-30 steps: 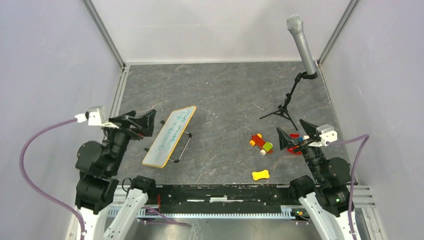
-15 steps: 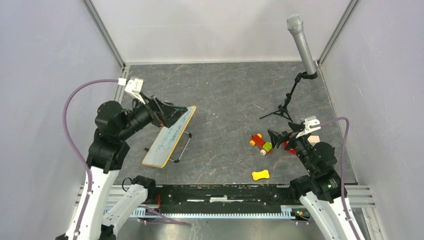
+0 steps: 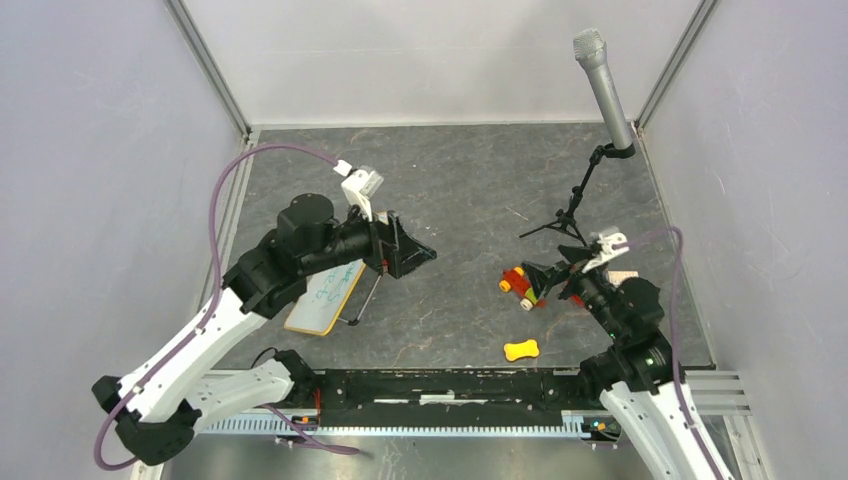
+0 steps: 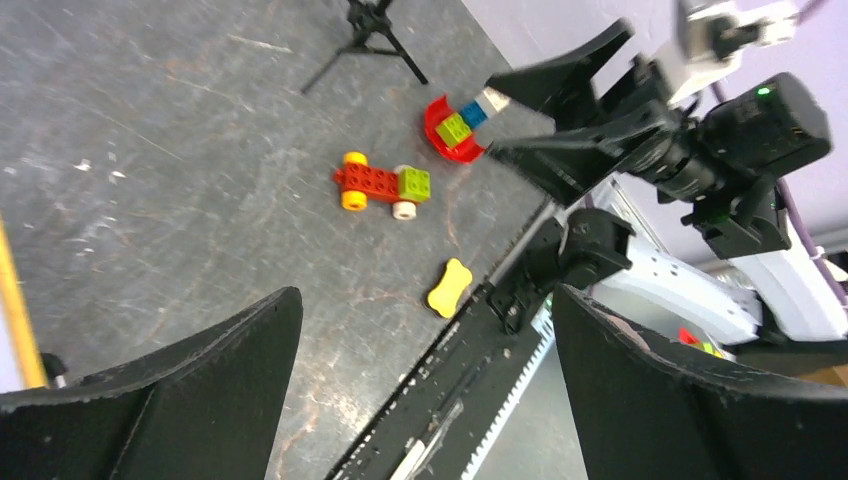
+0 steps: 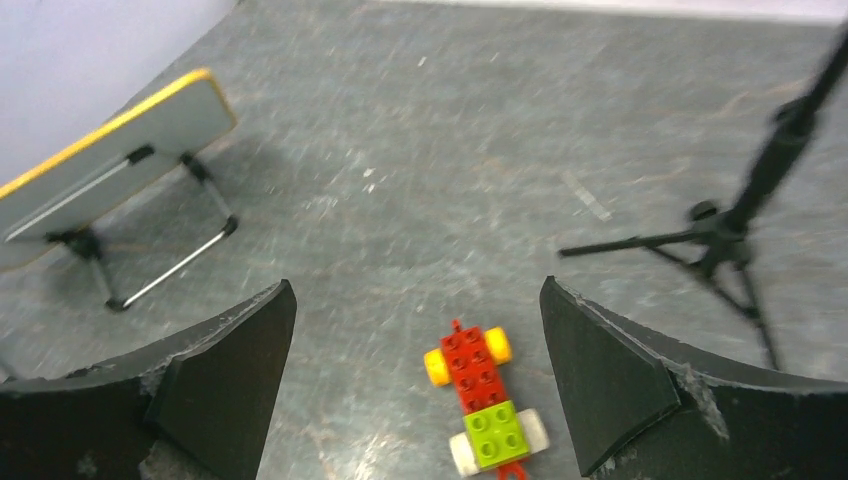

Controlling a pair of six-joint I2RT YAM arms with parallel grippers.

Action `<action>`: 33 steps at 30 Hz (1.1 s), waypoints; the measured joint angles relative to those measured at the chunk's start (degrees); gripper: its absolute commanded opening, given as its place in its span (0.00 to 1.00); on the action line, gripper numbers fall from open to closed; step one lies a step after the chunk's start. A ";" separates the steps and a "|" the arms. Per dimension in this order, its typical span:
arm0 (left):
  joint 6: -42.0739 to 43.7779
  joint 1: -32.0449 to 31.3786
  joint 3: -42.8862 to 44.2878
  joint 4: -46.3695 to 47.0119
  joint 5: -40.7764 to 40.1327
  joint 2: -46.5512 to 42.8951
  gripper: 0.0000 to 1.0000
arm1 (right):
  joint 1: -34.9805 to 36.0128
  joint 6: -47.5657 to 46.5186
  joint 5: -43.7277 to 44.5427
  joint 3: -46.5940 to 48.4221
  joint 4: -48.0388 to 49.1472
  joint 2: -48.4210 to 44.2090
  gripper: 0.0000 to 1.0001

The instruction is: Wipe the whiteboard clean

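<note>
Top external view: the left gripper (image 3: pixel 414 250) has its two black fingers spread wide with nothing between them, and it points toward the middle of the table (image 3: pixel 460 180). Just behind it, the left arm lies across the far part of the whiteboard (image 3: pixel 320 302), hiding that end. The near part of the board shows, tilted on its black wire feet at the left side of the table, with faint green writing on it. From the left wrist view, the left gripper (image 4: pixel 425 291) frames bare dark table, and a yellow strip of the board's frame sits at the left edge of the picture.

The right gripper (image 3: pixel 546 272) is also spread wide and holds nothing. It hangs just beside a toy car of bricks (image 3: pixel 522 285) and aims leftward. In the right wrist view the car (image 5: pixel 482 395) lies between the open fingers of the right gripper (image 5: pixel 415 283), lower on the table, with the whiteboard (image 5: pixel 120 160) well apart at the far left.

A yellow bone-shaped piece (image 3: pixel 521 350) lies near the front rail. A microphone (image 3: pixel 605 85) on a black tripod (image 3: pixel 565 218) stands at the far right corner
</note>
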 measured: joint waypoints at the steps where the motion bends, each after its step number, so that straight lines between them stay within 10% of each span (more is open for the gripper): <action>1: 0.39 0.00 0.00 -0.15 -1.25 -0.83 1.00 | 0.00 0.72 -1.70 -0.68 1.36 1.86 0.98; 7: 2.43 -0.02 0.00 -0.92 -7.69 -8.41 1.00 | 3.43 6.19 -7.74 -4.76 8.07 18.10 0.98; 18: 10.97 -0.02 5.09 -3.76 -18.29 -10.97 1.00 | 36.70 18.82 10.97 1.16 24.02 50.75 0.98; 27: 17.86 -0.02 5.31 1.68 -26.53 -16.13 1.00 | 43.54 28.55 21.70 8.24 48.09 73.61 0.53; 33: 19.96 -0.02 4.39 5.66 -28.89 -18.34 1.00 | 43.54 34.07 19.58 18.32 57.70 88.50 0.47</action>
